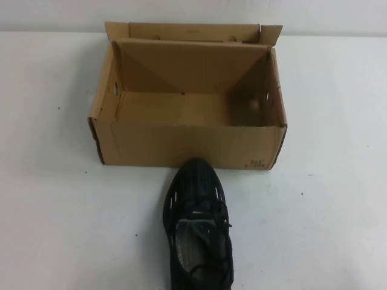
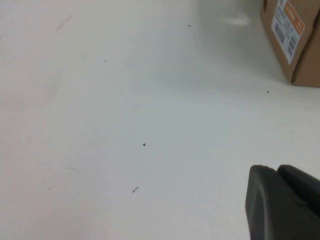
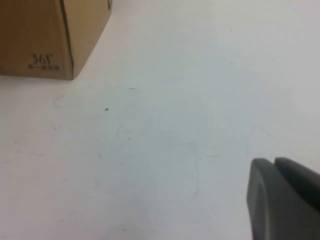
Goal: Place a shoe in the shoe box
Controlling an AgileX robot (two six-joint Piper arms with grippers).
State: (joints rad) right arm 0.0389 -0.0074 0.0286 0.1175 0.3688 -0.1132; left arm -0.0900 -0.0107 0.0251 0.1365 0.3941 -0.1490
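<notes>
A brown rectangular corrugated cardboard shoe box (image 1: 187, 103) stands open on the white table (image 1: 54, 211), its flaps folded up and outward along the far side, small holes showing in its side walls and small dark print near the right corner of its near wall. Its inside holds nothing but bare cardboard floor. The black knit sneaker (image 1: 198, 226), the shoe of the task, lies on the table outside the box, just in front of the near wall, its toe pointing at that wall and almost touching it, its heel running off the near edge of the high view; small white dashes mark its sides, black laces cross its top, and a grey insole shows in the opening. Neither arm appears in the high view. In the left wrist view the left gripper (image 2: 285, 202) shows only as a dark fingertip mass low above bare table, with a corner of the box bearing a white and orange label (image 2: 289, 27) well apart from it. In the right wrist view the right gripper (image 3: 285, 197) likewise hangs over bare table, well apart from the printed box corner. Both grippers' fingers are pressed together, holding nothing.
</notes>
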